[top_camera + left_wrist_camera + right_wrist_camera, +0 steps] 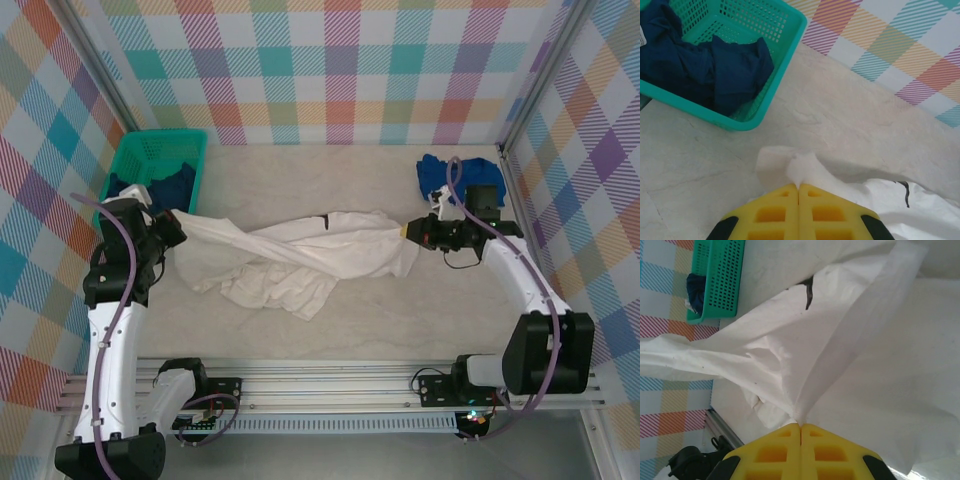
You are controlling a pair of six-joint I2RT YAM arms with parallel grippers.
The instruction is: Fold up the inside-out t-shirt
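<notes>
The white inside-out t-shirt (300, 255) stretches across the middle of the table, crumpled and sagging toward the front. My left gripper (172, 228) pinches its left end, shut on a tuft of cloth (802, 172) between the yellow fingers (775, 212). My right gripper (412, 234) holds the right end, shut on a gathered fold (805, 412), with the fabric (790, 350) pulled taut away from it. A small dark mark (809, 292) shows on the shirt.
A teal basket (165, 165) with a dark navy garment (715, 70) stands at the back left, close to my left gripper. A bright blue shirt (450, 178) lies at the back right, behind my right arm. Checkered walls enclose the table.
</notes>
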